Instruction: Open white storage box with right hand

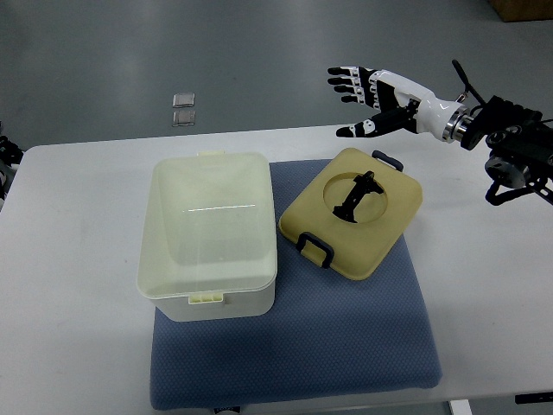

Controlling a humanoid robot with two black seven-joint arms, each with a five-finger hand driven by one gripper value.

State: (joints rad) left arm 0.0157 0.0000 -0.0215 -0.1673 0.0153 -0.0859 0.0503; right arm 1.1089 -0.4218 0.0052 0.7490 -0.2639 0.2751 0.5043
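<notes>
The white storage box [209, 232] stands on the left part of a blue mat [346, 337], without its lid, and its inside looks empty. A yellowish lid [352, 212] with black side clips and a black handle in a round recess lies flat on the mat to the right of the box. My right hand [367, 97] hovers above the table's far edge, beyond the lid, fingers spread and holding nothing. Its arm comes in from the right edge. A dark bit of the left arm [7, 156] shows at the left edge; its hand is out of sight.
The white table [69, 303] carries the mat. Two small grey square plates [184, 108] lie on the floor beyond the table's far edge. A brown box corner [523, 9] shows at top right.
</notes>
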